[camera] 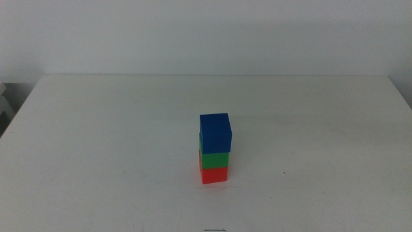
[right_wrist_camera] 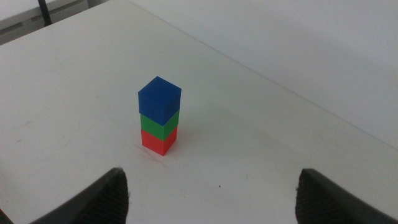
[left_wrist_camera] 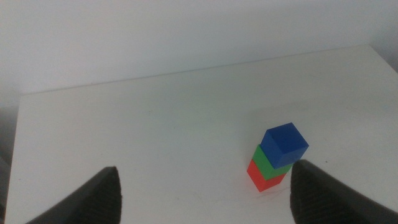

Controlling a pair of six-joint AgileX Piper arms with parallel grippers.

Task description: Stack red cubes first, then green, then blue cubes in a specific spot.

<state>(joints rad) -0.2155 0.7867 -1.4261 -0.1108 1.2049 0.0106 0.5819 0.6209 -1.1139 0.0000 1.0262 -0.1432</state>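
The three cubes stand in one stack on the white table. The red cube is at the bottom, the green cube on it, and the blue cube on top, turned slightly off square. The stack also shows in the left wrist view, with blue cube, green cube and red cube, and in the right wrist view, with blue cube, green cube and red cube. Both arms are out of the middle view. My left gripper and right gripper are open, empty and well back from the stack.
The table's far edge meets a plain white wall. A dark stand shows beyond the table's edge in the right wrist view.
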